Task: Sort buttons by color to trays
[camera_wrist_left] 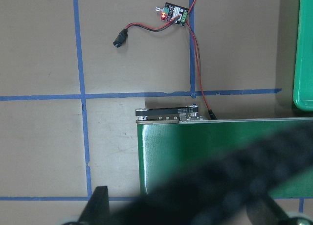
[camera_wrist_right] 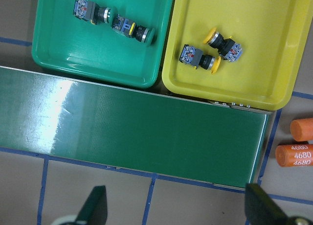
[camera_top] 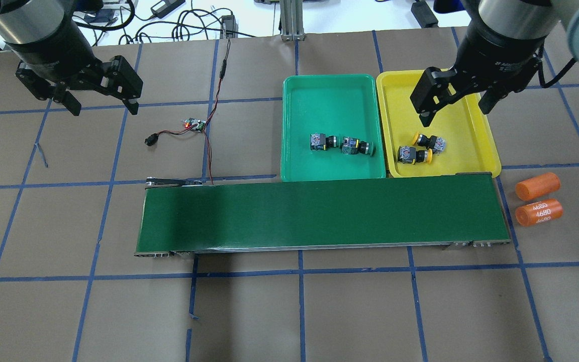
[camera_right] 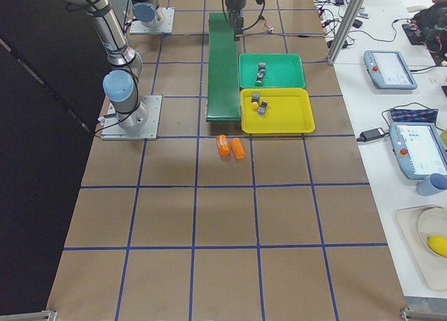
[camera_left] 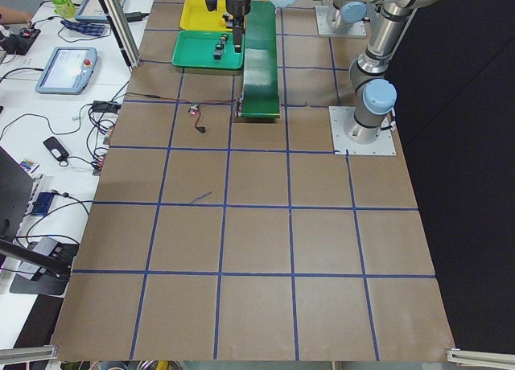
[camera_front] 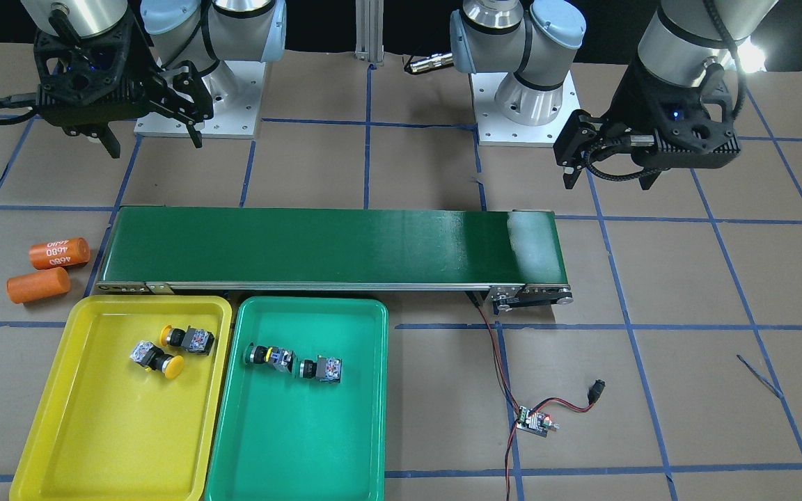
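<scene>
Two yellow-capped buttons (camera_top: 427, 141) (camera_top: 412, 154) lie on their sides in the yellow tray (camera_top: 485, 146). Two green-capped buttons (camera_top: 322, 142) (camera_top: 356, 146) lie on their sides in the teal-green tray (camera_top: 319, 95). All of them also show in the right wrist view, the yellow pair (camera_wrist_right: 222, 44) and the green pair (camera_wrist_right: 115, 20). My right gripper (camera_top: 455, 110) is open and empty, raised over the conveyor belt. My left gripper (camera_top: 102, 103) is open and empty, high above the table far left of the trays.
A long dark-green conveyor belt (camera_top: 319, 213) lies along the near side of both trays. Two orange cylinders (camera_top: 538, 200), one marked 4680, lie right of the belt. A small controller board (camera_top: 195, 124) with red-black wires lies left of the teal tray.
</scene>
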`<state>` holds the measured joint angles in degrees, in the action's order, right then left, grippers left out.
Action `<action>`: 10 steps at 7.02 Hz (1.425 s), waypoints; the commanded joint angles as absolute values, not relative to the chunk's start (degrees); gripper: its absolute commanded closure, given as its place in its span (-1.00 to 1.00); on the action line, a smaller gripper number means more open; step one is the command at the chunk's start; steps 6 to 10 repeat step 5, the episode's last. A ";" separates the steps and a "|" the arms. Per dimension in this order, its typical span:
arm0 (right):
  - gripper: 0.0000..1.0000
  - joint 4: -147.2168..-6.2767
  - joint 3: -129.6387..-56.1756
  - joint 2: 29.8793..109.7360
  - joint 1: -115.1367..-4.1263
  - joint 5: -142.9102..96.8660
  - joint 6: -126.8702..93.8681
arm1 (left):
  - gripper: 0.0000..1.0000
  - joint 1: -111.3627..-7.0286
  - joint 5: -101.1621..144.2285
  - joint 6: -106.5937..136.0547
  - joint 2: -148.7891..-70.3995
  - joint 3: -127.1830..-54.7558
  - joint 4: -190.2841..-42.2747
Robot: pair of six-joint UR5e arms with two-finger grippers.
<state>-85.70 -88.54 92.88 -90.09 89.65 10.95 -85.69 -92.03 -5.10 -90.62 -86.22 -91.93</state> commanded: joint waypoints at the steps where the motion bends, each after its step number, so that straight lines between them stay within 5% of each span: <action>1: -1.00 -85.69 -88.42 92.90 -90.09 89.56 10.90 | -1.00 -85.69 -91.93 -5.10 -90.62 -86.22 -91.93; 10: -1.00 -85.87 -88.33 92.73 -90.00 87.28 10.98 | -1.00 -85.69 -91.85 -5.10 -90.70 -86.31 -91.93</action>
